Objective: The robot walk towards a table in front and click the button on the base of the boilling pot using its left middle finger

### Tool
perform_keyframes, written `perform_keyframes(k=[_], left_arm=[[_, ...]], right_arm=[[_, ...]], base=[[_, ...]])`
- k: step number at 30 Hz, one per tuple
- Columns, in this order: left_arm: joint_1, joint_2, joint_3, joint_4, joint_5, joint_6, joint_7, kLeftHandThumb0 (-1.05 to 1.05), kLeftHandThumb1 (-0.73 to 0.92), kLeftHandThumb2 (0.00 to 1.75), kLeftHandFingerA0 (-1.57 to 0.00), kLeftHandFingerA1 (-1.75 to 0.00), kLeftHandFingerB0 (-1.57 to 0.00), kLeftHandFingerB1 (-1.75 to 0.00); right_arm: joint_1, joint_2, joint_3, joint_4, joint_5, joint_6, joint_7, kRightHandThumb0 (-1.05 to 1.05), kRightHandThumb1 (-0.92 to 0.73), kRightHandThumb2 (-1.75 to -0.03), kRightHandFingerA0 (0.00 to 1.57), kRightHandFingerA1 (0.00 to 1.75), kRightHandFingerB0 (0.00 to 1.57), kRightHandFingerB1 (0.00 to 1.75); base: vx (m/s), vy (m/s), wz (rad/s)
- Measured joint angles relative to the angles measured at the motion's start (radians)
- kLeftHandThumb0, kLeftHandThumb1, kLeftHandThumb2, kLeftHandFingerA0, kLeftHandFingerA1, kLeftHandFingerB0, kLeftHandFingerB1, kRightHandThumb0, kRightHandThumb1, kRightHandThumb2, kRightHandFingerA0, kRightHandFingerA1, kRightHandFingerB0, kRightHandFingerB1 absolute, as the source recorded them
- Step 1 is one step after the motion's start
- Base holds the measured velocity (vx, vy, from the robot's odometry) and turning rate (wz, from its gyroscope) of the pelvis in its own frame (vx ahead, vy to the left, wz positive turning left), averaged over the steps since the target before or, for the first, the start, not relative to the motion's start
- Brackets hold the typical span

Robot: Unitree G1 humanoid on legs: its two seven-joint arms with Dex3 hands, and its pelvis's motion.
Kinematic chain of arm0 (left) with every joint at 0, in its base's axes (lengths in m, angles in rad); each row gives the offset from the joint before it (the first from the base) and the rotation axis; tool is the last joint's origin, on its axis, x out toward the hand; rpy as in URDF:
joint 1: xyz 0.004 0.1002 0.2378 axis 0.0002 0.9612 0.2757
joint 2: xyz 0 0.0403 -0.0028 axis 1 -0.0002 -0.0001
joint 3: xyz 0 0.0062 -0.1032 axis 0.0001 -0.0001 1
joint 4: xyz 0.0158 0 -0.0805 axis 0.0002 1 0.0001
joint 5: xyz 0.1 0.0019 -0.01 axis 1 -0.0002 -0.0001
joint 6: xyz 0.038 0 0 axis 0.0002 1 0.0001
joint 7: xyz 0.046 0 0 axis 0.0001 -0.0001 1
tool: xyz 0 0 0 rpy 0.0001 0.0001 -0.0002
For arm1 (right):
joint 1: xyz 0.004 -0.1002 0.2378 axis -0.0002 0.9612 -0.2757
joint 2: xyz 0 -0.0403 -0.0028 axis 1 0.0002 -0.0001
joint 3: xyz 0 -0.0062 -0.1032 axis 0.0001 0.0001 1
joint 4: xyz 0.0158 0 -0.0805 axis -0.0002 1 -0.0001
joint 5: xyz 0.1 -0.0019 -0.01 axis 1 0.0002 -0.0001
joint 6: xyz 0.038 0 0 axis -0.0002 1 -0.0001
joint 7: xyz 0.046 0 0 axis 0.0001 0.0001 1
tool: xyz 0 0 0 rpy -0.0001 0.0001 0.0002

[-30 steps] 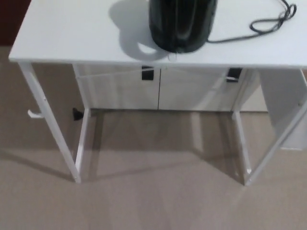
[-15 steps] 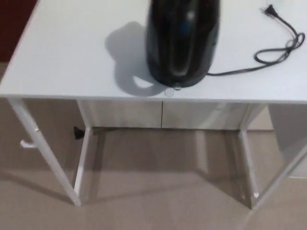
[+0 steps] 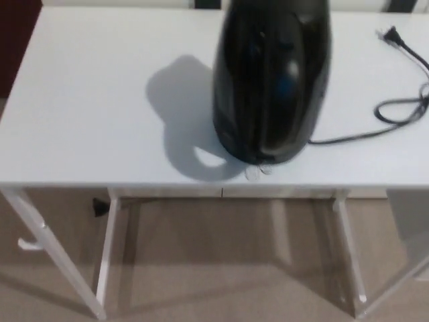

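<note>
A glossy black boiling pot (image 3: 271,80) stands upright on the white table (image 3: 94,107), right of the middle and close to the front edge. A small pale button or tab (image 3: 258,172) shows at the foot of the pot's base, facing me. A black power cord (image 3: 395,111) runs from the pot's right side across the tabletop, with its plug (image 3: 392,35) lying loose at the far right. Neither of my hands shows in the head view.
The table stands on thin white legs (image 3: 107,248) over a beige carpeted floor (image 3: 214,268). A dark red surface (image 3: 17,40) lies beyond the table's left edge. The pot's shadow falls to its left on the tabletop.
The whole picture has shifted: the table and pot now sit lower and larger in view, so the camera has come closer. The white cabinet under the table now also shows beyond the table's far edge.
</note>
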Motion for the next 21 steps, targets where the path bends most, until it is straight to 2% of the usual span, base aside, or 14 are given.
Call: perform_keyframes(k=[8,17,18,21], left_arm=[[-0.001,-0.001,0.009,0.002,0.000,0.001,0.002,-0.26,0.47,0.54,-0.52,-0.41,-0.38,-0.33],[0.004,-0.003,0.001,0.004,0.004,0.000,0.005,-0.25,0.48,0.54,-0.51,-0.42,-0.39,-0.33],[0.002,-0.003,0.001,0.004,0.004,0.000,0.005,-0.35,0.42,0.63,-0.50,-0.47,-0.36,-0.39],[0.001,-0.003,0.000,0.004,0.005,-0.001,0.005,-0.33,0.42,0.62,-0.50,-0.47,-0.38,-0.39]], right_arm=[[-0.013,0.002,-0.005,0.013,-0.001,-0.006,-0.003,-0.18,-0.61,-0.57,0.68,0.57,0.45,0.43],[-0.011,0.003,-0.008,0.019,-0.002,-0.011,-0.010,-0.19,-0.61,-0.57,0.68,0.56,0.45,0.42],[-0.012,0.002,-0.008,0.019,-0.002,-0.011,-0.010,-0.18,-0.62,-0.57,0.66,0.55,0.44,0.42],[-0.013,0.001,-0.008,0.017,-0.001,-0.009,-0.009,-0.17,-0.62,-0.57,0.66,0.56,0.44,0.42]], base=[[0.14,0.036,0.05],[0.06,-0.140,0.01],[0.04,-0.042,-0.08],[0.02,-0.039,-0.13]])
